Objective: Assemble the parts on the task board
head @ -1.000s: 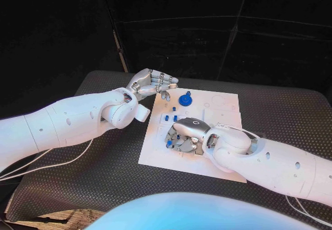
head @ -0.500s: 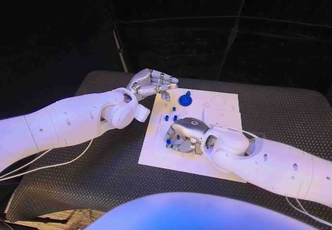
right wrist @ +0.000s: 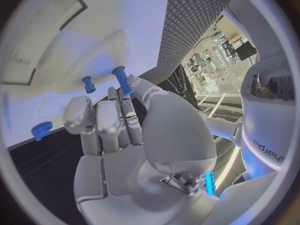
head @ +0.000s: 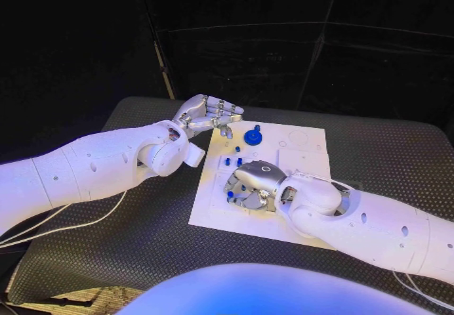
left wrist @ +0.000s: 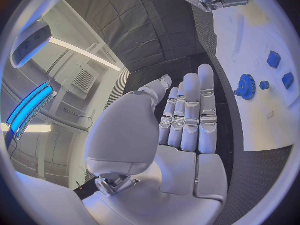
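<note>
Head view: the task board (head: 284, 216) lies mid-desk (head: 113, 249). The left hand (head: 208, 113) hovers at the board's 11 o'clock corner, fingers apart, holding nothing; a blue gear (head: 254, 136) stands just beside it. The right hand (head: 254, 185) presses down among small blue pegs (head: 233, 160).

Left wrist view: the left hand's fingers (left wrist: 190, 112) lie straight, near the gear (left wrist: 246, 86).

Right wrist view: the right hand (right wrist: 119, 135) pinches a blue peg (right wrist: 122, 80) over the board (right wrist: 75, 45).

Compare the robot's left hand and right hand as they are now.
The left hand is off the task board, beyond its far left corner, holding nothing, its fingers straight in its wrist view. The right hand is over the board, fingers curled down among the blue parts, touching a blue peg. Both are silver on white arms.
</note>
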Robot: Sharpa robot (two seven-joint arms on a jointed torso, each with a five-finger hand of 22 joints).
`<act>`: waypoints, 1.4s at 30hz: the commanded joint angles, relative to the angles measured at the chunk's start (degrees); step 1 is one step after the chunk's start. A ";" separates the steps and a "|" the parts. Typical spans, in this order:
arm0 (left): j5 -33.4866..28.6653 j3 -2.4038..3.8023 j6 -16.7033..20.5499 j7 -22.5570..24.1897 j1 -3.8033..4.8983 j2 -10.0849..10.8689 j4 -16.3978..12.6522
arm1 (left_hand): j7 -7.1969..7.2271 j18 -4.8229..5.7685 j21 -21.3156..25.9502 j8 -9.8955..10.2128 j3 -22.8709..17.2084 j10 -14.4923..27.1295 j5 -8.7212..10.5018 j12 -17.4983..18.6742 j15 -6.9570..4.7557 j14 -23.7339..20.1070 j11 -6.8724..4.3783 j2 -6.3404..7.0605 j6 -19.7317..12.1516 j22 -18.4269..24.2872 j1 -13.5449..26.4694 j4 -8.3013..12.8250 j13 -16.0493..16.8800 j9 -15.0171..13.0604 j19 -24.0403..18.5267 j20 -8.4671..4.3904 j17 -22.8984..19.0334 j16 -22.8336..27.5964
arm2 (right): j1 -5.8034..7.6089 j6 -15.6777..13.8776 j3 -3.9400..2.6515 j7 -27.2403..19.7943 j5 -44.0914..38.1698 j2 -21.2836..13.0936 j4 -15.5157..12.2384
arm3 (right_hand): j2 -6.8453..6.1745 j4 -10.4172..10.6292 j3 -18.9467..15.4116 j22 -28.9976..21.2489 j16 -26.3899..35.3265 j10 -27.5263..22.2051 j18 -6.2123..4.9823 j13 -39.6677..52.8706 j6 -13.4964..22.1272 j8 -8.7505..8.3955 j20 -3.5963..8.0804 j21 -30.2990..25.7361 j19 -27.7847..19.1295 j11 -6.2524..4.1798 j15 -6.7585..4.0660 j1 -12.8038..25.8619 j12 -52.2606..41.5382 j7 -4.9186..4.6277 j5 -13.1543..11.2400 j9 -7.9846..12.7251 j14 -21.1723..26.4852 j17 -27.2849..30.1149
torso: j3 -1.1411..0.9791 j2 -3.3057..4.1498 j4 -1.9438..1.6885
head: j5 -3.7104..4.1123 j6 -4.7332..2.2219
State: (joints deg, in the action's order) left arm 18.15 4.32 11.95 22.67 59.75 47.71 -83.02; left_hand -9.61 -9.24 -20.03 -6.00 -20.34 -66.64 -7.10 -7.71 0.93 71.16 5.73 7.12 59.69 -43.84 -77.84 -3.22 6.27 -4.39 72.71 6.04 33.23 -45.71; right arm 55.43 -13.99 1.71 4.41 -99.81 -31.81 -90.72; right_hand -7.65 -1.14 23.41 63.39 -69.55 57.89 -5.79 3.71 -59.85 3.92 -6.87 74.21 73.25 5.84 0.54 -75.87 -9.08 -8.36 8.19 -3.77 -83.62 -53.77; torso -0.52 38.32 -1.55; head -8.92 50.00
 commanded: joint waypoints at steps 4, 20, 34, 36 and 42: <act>-0.29 0.06 -0.68 0.06 0.08 0.01 -0.01 | -0.30 -1.13 0.31 0.21 0.31 0.35 -0.16 0.28 -0.07 -0.35 0.04 -0.52 -0.24 0.06 -0.04 0.03 0.08 0.10 -0.16 0.35 -0.09 0.29 | -0.10 -6.55 -0.02 -2.77 0.23 -1.50 -1.62 | -1.31 0.01 -3.57 -3.69 2.00 -3.84 -1.01 0.30 6.49 -0.47 -0.45 -2.71 -2.70 0.61 0.83 0.47 -1.70 1.60 1.22 0.17 1.12 2.78 | -0.03 -0.07 0.06 | -0.05 0.00; -0.29 0.04 -0.56 0.17 0.06 0.21 0.50 | -0.30 -1.13 0.31 0.21 0.31 0.35 -0.16 0.28 -0.07 -0.35 0.04 -0.52 -0.24 0.06 -0.04 0.03 0.08 0.10 -0.16 0.35 -0.09 0.29 | 0.11 -11.57 -2.15 -7.50 17.03 -13.49 -11.08 | 2.36 2.32 -15.15 -6.00 2.48 -2.11 -1.43 1.97 4.27 2.78 -0.18 -4.87 -3.17 -0.27 0.26 -0.71 -13.87 -0.99 4.25 -1.24 1.35 4.37 | 0.11 -0.23 0.06 | 1.88 0.00; -0.29 0.00 -0.19 0.47 0.03 1.00 0.11 | -0.32 -1.13 0.39 0.24 0.37 0.42 -0.15 0.28 -0.04 -0.41 0.07 -0.54 -0.28 0.14 -0.04 0.03 0.09 0.11 -0.17 0.38 -0.10 0.31 | 0.10 -11.19 -5.36 4.14 32.33 -28.16 -14.21 | 1.99 7.98 -21.88 15.64 -14.15 25.74 3.17 63.68 -0.72 9.26 3.93 9.79 9.99 -5.37 -3.90 6.62 -66.89 3.06 10.77 -4.63 -4.18 -22.39 | 0.76 -1.12 0.85 | 9.38 0.00; -0.29 0.00 -0.19 0.48 0.03 1.02 0.08 | -0.32 -1.13 0.39 0.24 0.37 0.42 -0.15 0.28 -0.04 -0.41 0.07 -0.54 -0.28 0.14 -0.04 0.03 0.09 0.11 -0.17 0.38 -0.10 0.31 | -0.03 -10.73 -5.37 6.00 30.95 -28.56 -14.33 | 1.88 8.62 -22.83 15.91 -14.40 25.66 3.21 64.97 -0.09 9.72 3.87 9.97 10.09 -5.20 -3.83 7.56 -67.75 3.01 11.43 -5.00 -4.19 -22.82 | 0.76 -1.17 1.02 | 9.70 0.00; -0.29 -0.02 -0.22 0.51 -0.03 1.10 0.02 | -0.29 -1.13 0.42 0.23 0.38 0.40 -0.16 0.26 -0.04 -0.43 0.06 -0.58 -0.26 0.16 -0.05 0.02 0.10 0.10 -0.16 0.38 -0.10 0.31 | -2.72 -7.56 -5.38 17.51 18.58 -30.20 -16.40 | 1.64 13.15 -28.31 17.80 -15.47 25.29 3.58 69.07 2.48 13.56 3.57 11.09 10.95 -5.05 -3.64 11.04 -70.11 3.00 12.43 -7.63 -4.33 -24.88 | 0.84 -1.53 1.47 | 10.68 0.00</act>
State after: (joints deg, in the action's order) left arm 18.14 4.25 11.85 22.61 59.67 48.79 -82.83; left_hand -9.61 -9.23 -19.81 -6.00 -20.34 -66.64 -7.10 -7.71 0.93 71.17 5.73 7.12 59.69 -43.75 -77.84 -3.22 6.32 -4.35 72.70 6.04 33.18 -45.71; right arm 52.79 -24.03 -3.67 13.19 -74.14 -61.98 -106.60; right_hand -6.00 11.73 -4.53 74.95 -84.82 83.22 -3.07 72.60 -57.61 17.26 -3.16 85.15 83.56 0.63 -3.30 -65.12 -79.00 -5.30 20.84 -11.26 -83.94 -74.95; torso 0.23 37.00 -0.35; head 1.44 50.00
